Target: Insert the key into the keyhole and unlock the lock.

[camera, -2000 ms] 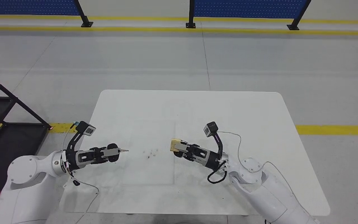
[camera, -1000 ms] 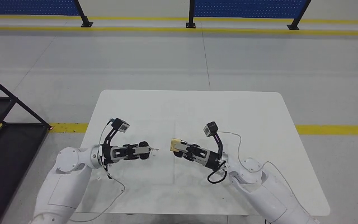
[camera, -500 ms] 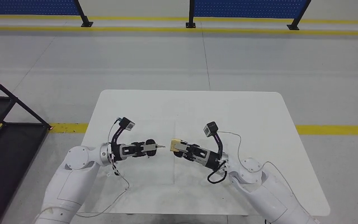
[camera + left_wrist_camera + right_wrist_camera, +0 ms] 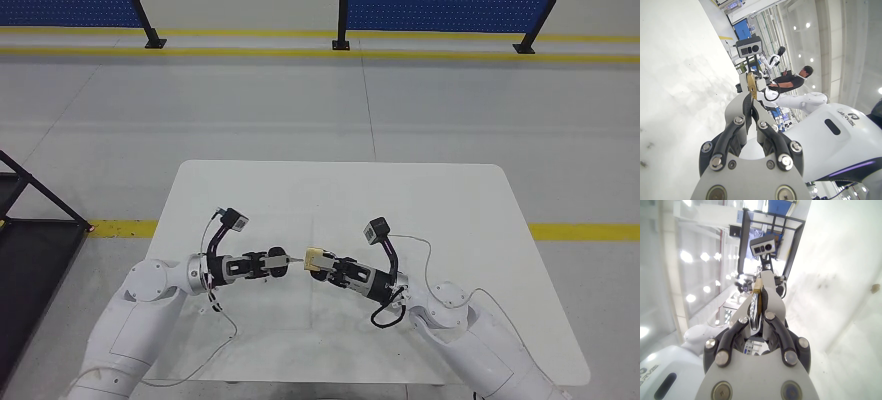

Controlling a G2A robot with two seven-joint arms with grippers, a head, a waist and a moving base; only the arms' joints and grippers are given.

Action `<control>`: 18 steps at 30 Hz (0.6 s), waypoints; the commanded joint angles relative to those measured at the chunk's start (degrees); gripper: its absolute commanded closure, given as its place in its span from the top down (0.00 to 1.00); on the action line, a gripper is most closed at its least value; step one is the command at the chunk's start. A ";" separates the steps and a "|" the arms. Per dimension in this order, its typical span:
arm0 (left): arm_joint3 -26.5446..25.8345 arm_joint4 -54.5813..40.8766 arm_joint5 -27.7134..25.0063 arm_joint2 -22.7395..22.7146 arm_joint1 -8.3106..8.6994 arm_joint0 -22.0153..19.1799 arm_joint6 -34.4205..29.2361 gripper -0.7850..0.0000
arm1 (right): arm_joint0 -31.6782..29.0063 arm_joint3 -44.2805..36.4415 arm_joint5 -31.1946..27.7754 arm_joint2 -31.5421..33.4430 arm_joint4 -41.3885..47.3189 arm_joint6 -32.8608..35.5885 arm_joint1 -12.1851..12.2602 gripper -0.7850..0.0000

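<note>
While the right gripper (image 4: 328, 266) has kept the lock (image 4: 314, 260) at the same spot above the desk (image 4: 430, 200) for the last 2 s, the left gripper (image 4: 278, 262) has swung in from the desk's left side w/ the key (image 4: 293, 261). In the top view the key tip, well apart from the lock at first, is now just beside the lock's near face, maybe touching; can't tell from up here. The two grippers point at each other. Left wrist view: the left gripper (image 4: 749, 103) has its pads pressed together, clamped on the key, though the key itself is hidden btwn them. Close ahead sits the brass lock (image 4: 751, 85) w/ its keyhole (image 4: 752, 88) facing this way, nearly in line w/ the gripper tip. Right wrist view: the right gripper (image 4: 761, 291) is clamped on the lock (image 4: 757, 285), w/ the shiny shackle back btwn the fingers and the brass body sticking out front. My read: approach is done, insertion not yet. The gap has closed, but there's no sign the blade is in. The next bit prob. needs a fine line-up of tip and slot, then a straight push, then a turn. A small offset or tilt could make the tip skid off the brass face or twist the lock in its grip.
</note>
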 commanded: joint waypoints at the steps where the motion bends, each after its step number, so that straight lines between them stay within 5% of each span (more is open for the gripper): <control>1: 0.05 0.07 0.00 0.28 0.00 -0.12 0.25 0.00 | 0.00 0.00 0.00 0.00 0.00 0.00 0.00 0.00; 18: 0.10 0.35 -0.95 1.31 0.16 -0.49 1.79 0.00 | 0.00 0.00 0.00 0.00 0.00 0.00 0.00 0.00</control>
